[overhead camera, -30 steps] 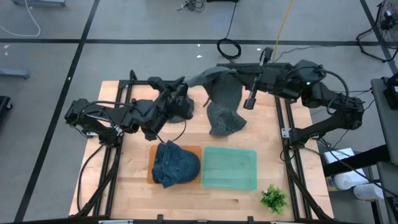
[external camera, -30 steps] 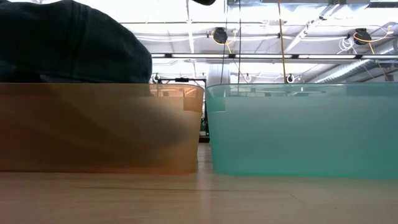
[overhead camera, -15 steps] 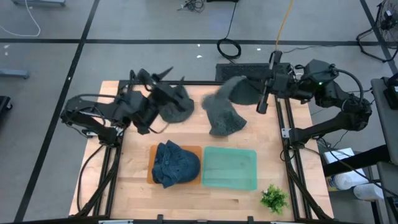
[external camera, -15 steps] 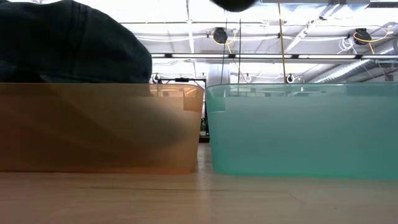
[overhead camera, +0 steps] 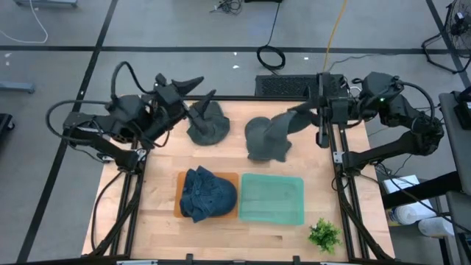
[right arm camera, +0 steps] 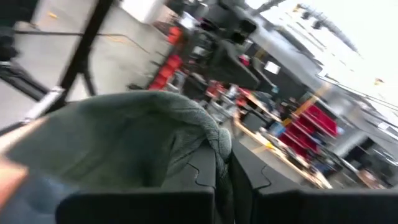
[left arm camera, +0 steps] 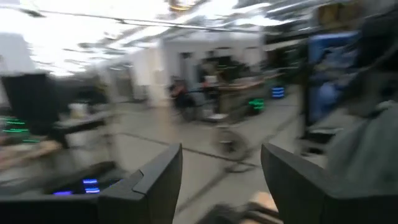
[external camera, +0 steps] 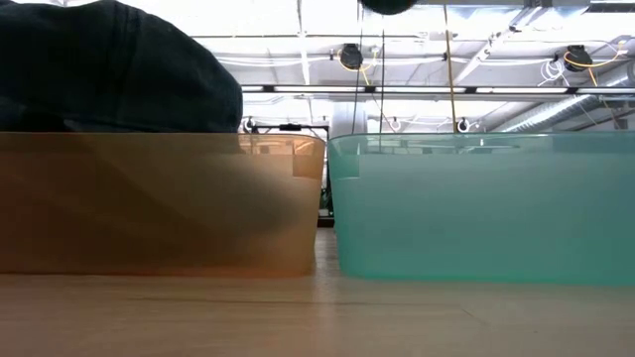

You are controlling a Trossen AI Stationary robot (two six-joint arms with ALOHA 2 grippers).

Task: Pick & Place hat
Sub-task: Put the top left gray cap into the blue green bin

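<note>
Three grey knit hats show in the high view. One grey hat (overhead camera: 207,126) lies in a heap on the table at the far left, with my left gripper (overhead camera: 199,90) (left arm camera: 221,180) just beyond it, raised and open, nothing between its fingers. Another grey hat (overhead camera: 266,138) (right arm camera: 118,143) trails from my right gripper (overhead camera: 309,112) (right arm camera: 224,199), which is shut on it near the table's far right. A dark blue hat (overhead camera: 207,193) (external camera: 109,69) sits in the orange bin (overhead camera: 179,208) (external camera: 159,203). My right gripper pinches a bunched fold of the grey hat's knit (right arm camera: 214,146) between its two fingers, which lie about level and point toward the table's left. The hat slopes down and leftward from the fingers to its bulk (overhead camera: 263,143). Whether that bulk touches the table, I cannot tell.
A teal bin (overhead camera: 272,199) (external camera: 476,208) stands beside the orange one at the near middle. A small green plant (overhead camera: 324,234) is at the near right corner. Dark rails (overhead camera: 340,184) run along both sides of the wooden table.
My left gripper has opened and let go of the grey hat that my right gripper now holds; the gripper has drawn back toward the left edge, risen and rolled. My right gripper has pulled that hat toward the right edge.
</note>
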